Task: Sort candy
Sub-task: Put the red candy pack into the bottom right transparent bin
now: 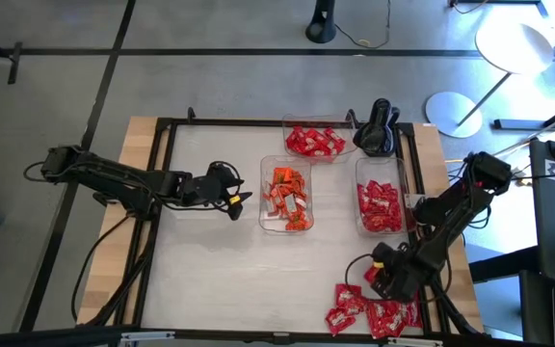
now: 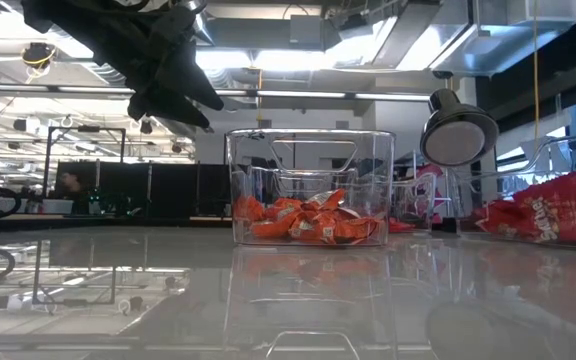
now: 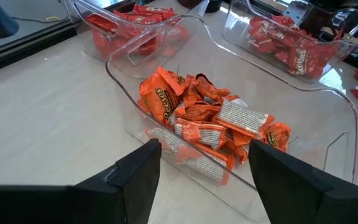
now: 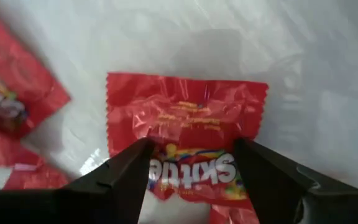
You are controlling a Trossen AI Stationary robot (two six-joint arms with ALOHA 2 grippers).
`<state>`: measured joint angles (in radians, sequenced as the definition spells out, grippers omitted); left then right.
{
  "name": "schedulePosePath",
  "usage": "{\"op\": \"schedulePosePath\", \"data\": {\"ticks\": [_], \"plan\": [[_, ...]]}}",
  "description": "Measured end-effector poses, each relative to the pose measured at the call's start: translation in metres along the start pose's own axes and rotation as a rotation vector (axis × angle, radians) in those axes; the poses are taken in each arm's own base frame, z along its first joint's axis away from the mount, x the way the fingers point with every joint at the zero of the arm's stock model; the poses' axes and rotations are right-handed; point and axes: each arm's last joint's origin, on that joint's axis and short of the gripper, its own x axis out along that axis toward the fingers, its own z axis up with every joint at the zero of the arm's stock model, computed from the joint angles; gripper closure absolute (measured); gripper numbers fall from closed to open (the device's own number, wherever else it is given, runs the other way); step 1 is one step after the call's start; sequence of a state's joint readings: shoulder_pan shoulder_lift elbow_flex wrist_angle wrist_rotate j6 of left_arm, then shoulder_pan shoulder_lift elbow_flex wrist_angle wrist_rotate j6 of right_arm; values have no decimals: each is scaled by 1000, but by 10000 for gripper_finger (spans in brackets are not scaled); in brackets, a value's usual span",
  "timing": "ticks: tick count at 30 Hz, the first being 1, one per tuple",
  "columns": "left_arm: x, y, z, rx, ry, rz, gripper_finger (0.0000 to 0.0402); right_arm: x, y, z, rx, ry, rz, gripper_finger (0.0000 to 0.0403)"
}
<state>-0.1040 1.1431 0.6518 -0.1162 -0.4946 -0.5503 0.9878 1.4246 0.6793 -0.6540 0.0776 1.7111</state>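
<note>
One flat, light, crinkly Skittles packet (image 4: 187,137) near the worktop's front right corner lies between the right gripper's (image 4: 191,163) open fingers, best pinched across its middle.

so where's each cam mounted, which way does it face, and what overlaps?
High: overhead, straight down on the table; both arms, left gripper, right gripper.
Low: table height, level across; left arm overhead, orange tray.
Left wrist: past its open fingers at the orange tray.
Right wrist: down past open fingers at a Skittles pack.
Shared: the orange tray appears in high, low and left wrist.
</note>
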Motion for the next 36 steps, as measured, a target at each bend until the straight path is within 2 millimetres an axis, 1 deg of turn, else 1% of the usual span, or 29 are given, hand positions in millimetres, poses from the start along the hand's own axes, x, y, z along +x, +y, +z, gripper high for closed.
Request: {"op": "schedulePosePath", "data": {"ticks": [6, 9, 12, 15, 18, 20, 22, 25, 28, 30, 32, 36], "plan": [[0, 0, 0, 0, 0, 0, 169, 10, -11, 1, 58, -24, -15, 167], [0, 0, 0, 0, 0, 0, 169, 10, -12, 2, 37, -39, -15, 182], [0, 0, 0, 0, 0, 0, 169, 11, -12, 2, 16, -47, -18, 222], [0, 0, 0, 0, 0, 0, 169, 9, -10, 2, -10, -54, -14, 279], [0, 0, 0, 0, 0, 0, 169, 2, -3, 2, -77, -78, -14, 333], [0, 0, 0, -1, -1, -1, 169, -6, 4, 3, -145, -117, -12, 360], [0, 0, 0, -1, -1, -1, 169, -18, 16, 4, -226, -145, 21, 380], [0, 0, 0, -1, -1, -1, 169, -39, 31, 8, -341, -173, 49, 384], [0, 0, 0, -1, -1, -1, 169, -66, 41, 20, -401, -251, 45, 380], [0, 0, 0, -1, -1, -1, 169, -83, 42, 31, -417, -312, 4, 379], [0, 0, 0, -2, -2, -1, 169, -99, 39, 42, -411, -358, -52, 378], [0, 0, 0, -15, -1, -1, 169, -121, 19, 65, -338, -403, -184, 378]]}}
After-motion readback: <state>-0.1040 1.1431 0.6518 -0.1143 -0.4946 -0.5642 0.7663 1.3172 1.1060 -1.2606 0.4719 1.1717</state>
